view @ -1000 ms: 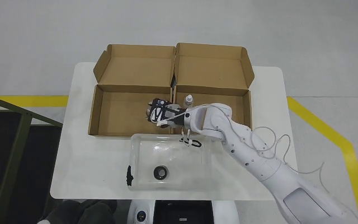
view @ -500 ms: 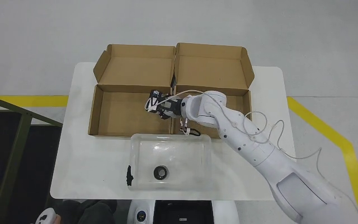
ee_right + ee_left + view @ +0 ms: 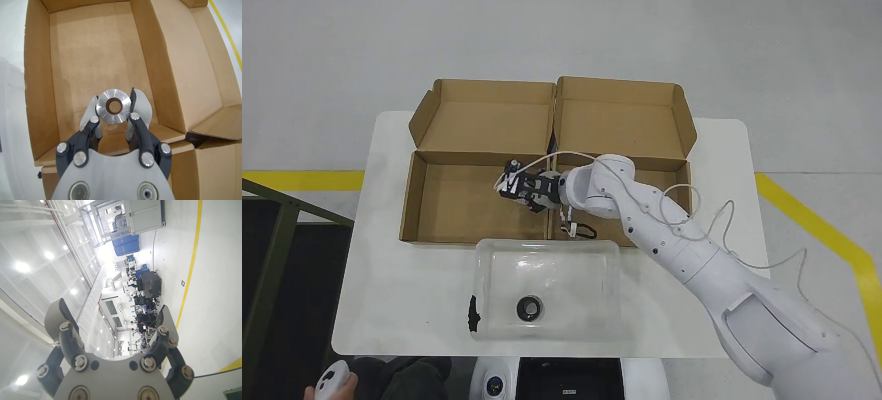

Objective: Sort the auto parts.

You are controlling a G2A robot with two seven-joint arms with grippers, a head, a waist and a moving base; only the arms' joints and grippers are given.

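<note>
Right end effector (image 3: pixel 113 107) is clamping a metal ring (image 3: pixel 122 103) by its rim, hovering over the left cardboard box (image 3: pixel 90 56). Drop-off step seems to be running; next move is likely calling for lowering, then releasing. Left end effector (image 3: pixel 113 305) is idling, spread, holding nothing.

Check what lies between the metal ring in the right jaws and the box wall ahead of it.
Only bare cardboard floor; the right wrist view shows no part between the metal ring and that wall.
</note>
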